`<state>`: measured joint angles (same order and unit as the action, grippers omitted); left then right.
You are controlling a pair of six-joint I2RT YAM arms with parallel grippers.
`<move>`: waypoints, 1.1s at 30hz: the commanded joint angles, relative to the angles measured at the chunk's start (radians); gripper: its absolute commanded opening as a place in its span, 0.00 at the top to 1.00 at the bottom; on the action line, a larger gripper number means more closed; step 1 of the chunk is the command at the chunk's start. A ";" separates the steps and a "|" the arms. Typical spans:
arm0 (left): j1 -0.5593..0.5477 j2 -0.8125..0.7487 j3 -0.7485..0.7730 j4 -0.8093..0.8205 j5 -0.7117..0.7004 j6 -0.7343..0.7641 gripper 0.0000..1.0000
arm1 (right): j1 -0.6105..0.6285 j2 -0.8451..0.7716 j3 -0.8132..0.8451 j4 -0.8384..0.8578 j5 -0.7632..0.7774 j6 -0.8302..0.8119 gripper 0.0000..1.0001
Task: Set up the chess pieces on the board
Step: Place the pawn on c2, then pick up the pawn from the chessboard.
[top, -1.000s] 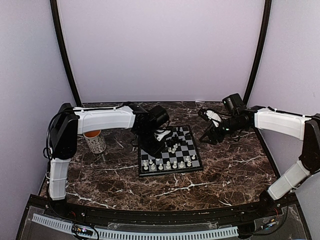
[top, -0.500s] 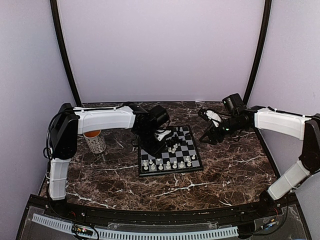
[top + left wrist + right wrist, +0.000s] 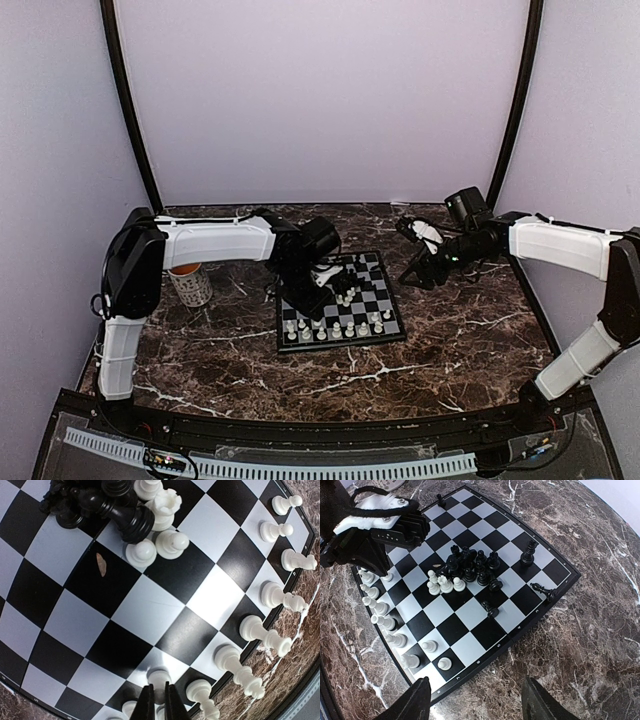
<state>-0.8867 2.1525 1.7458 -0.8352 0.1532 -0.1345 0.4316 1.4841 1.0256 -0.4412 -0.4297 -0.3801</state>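
The board (image 3: 388, 296) lies mid-table. White chess pieces (image 3: 335, 328) line its near edge, and black pieces (image 3: 470, 565) are heaped in the middle with a few white pieces (image 3: 444, 584) beside them. My left gripper (image 3: 159, 700) hangs low over the board's near-left part (image 3: 303, 300), shut on a white pawn (image 3: 159, 679) that stands on or just above a pale square. The white row (image 3: 272, 595) runs along the edge to its right. My right gripper (image 3: 479, 700) is open over the marble beside the board's right edge (image 3: 412, 278), holding nothing.
A mug (image 3: 189, 283) stands left of the board, under the left arm. Black pieces lie toppled near the board's right side (image 3: 544, 591) (image 3: 491, 611), and one stands upright (image 3: 529, 554). A small brown speck (image 3: 101, 564) lies on a dark square.
My left gripper has shifted a little to the right, still shut. The right arm has not moved.
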 commanded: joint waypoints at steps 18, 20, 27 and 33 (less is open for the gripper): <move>-0.004 -0.022 0.175 -0.092 -0.007 0.050 0.68 | -0.005 -0.007 -0.002 0.010 -0.007 -0.005 0.37; -0.004 -0.023 0.194 -0.077 -0.024 0.053 0.66 | -0.005 -0.011 -0.003 0.012 -0.003 -0.005 0.37; -0.004 0.007 0.220 0.021 -0.062 0.016 0.66 | -0.005 -0.007 -0.001 0.012 -0.001 -0.005 0.37; -0.003 0.064 0.263 0.052 -0.108 -0.006 0.68 | -0.005 -0.009 -0.005 0.012 0.001 -0.008 0.37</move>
<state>-0.8867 2.1899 1.9694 -0.8135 0.0864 -0.1184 0.4316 1.4841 1.0256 -0.4416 -0.4294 -0.3836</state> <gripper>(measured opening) 0.335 0.633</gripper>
